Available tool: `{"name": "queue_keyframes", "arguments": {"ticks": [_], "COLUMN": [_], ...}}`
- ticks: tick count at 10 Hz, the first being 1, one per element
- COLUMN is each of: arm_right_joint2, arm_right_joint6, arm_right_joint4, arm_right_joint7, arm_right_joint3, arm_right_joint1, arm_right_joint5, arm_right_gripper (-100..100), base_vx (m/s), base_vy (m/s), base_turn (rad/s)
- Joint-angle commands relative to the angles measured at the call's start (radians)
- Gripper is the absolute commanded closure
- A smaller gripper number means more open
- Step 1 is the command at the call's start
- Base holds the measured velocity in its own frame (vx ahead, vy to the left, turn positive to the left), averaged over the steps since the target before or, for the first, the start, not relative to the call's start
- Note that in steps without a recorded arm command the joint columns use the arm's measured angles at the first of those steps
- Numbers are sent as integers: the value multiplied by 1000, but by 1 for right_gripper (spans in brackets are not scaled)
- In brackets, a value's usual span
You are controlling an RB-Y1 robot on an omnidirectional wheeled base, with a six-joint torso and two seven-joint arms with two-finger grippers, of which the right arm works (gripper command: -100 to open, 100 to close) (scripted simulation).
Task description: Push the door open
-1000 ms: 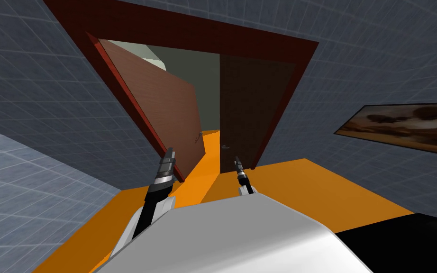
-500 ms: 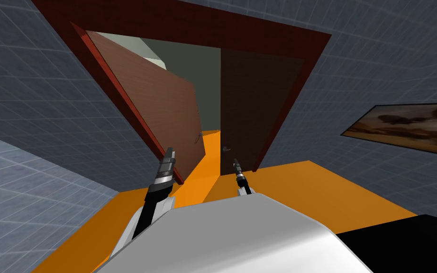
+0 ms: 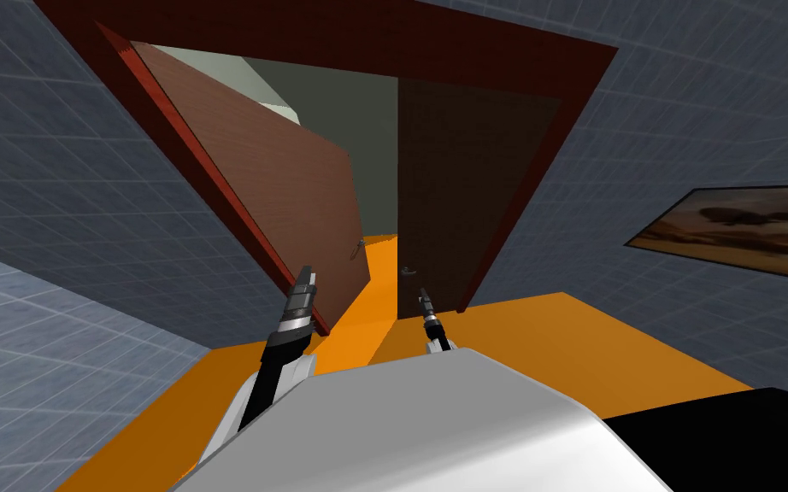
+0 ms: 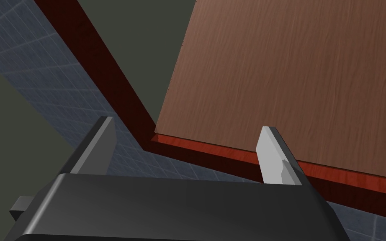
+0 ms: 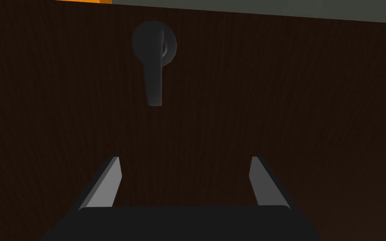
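Left gripper is released, fingers apart. In the head view it sits low, in front of the brown wood-grain door leaf, which stands swung part-way into the space beyond. Right gripper is near the dark brown door leaf, just below its small dark lever handle.

Over the last second the dark red door frame has spread wider and the framed landscape picture has slid outward. That's my own move forward, not the door's. Both leaves look to be at the same angle as before, so I read this as approach only, with no push progress yet.

Left wrist view: left gripper is open and empty. The wood-grain leaf and a corner of the red frame lie beyond the fingertips, with grey-blue tiled wall beside them. Can't tell how near they are.

Right wrist view: right gripper is open and empty, pointed square at the dark leaf, with the lever handle past the fingertips. The panel is dim, so I can't tell whether there is contact or whether this leaf is latched or ajar.
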Motion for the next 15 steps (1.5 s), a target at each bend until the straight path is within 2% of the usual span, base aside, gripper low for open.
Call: {"name": "queue_keyframes", "arguments": {"ticks": [1,2,8,9,10,12,13,15], "arm_right_joint2": [8,16,42,38,11,-13,-20,-19], "arm_right_joint6": [-9,-16,-34,-30,-32,-33,-34,-36], "arm_right_joint4": [35,69,151,136,142,147,151,157], "arm_right_joint7": [1,0,-2,-2,-2,-2,-2,-3], "arm_right_joint3": [-1,0,1,2,0,-4,-6,-10], "arm_right_joint1": [-13,-23,-49,-42,-45,-49,-51,-56], "arm_right_joint5": [1,3,6,6,5,4,3,1], "arm_right_gripper": [-100,-100,-100,-100,-100,-100,-100,-100], "base_vx": [85,95,100,40,83,150,200,210], "base_vy": [-20,-16,-19,-8,6,4,-5,7], "base_turn": [13,28,12,5,16,19,17,20]}}
